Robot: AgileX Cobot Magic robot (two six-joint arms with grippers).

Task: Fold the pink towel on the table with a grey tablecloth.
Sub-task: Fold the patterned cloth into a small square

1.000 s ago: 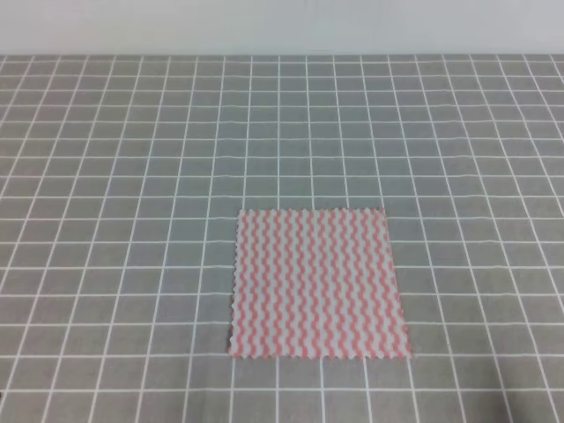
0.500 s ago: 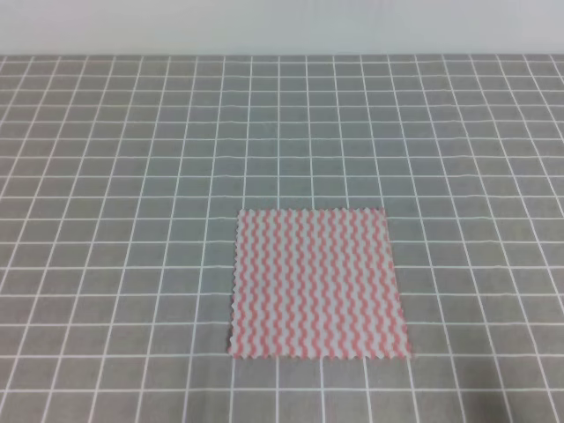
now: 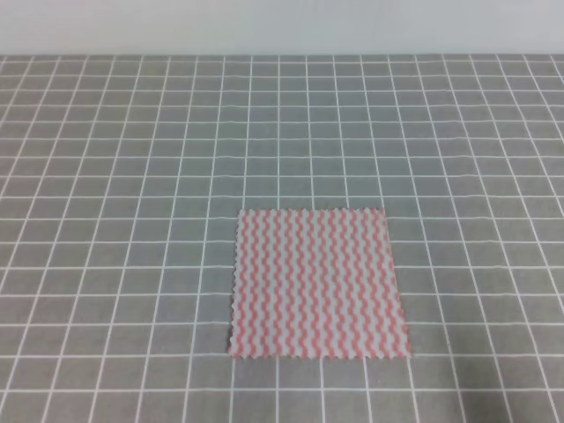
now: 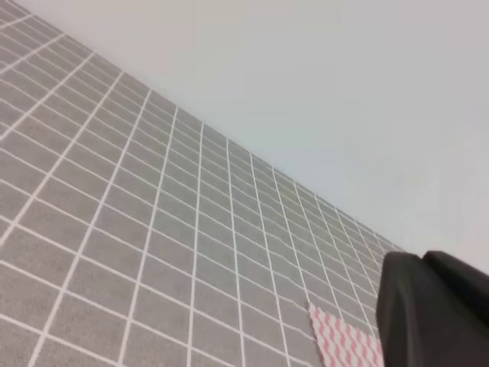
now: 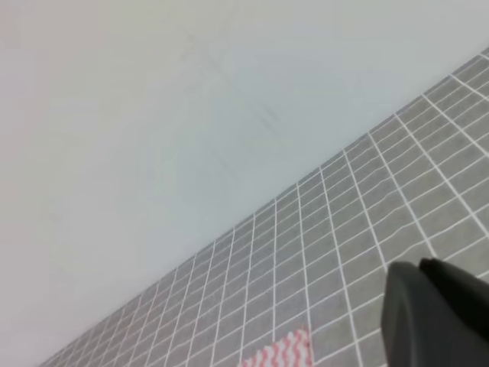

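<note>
- No change over the last second: the pink towel [image 3: 319,283] sits in the same spot, same shape, in all three overhead shots. No arm has come into the overhead view.
- The towel lies flat and unfolded on the counter [image 3: 132,176], which has a grey cloth with a white grid. It's in the near half, a little right of centre, edges roughly lined up with the grid.
- Pattern is wavy pink and white stripes with pinked, zigzag edges. No crease or lifted corner is visible.
- My read is that the fold hasn't started and both arms are parked off to the sides.
- Left hand [image 4: 432,310]: only a dark lump shows at the lower right of its wrist view, with a towel corner [image 4: 344,340] just beside it in frame. Can't tell if the fingers are apart or together.
- Right hand [image 5: 435,313]: same story, a dark lump at lower right, with a towel corner [image 5: 279,350] at the bottom edge. Finger state can't be told.
- Neither hand is touching the towel.
- Writing: no brand, label or text on the towel, cloth or wall.
</note>
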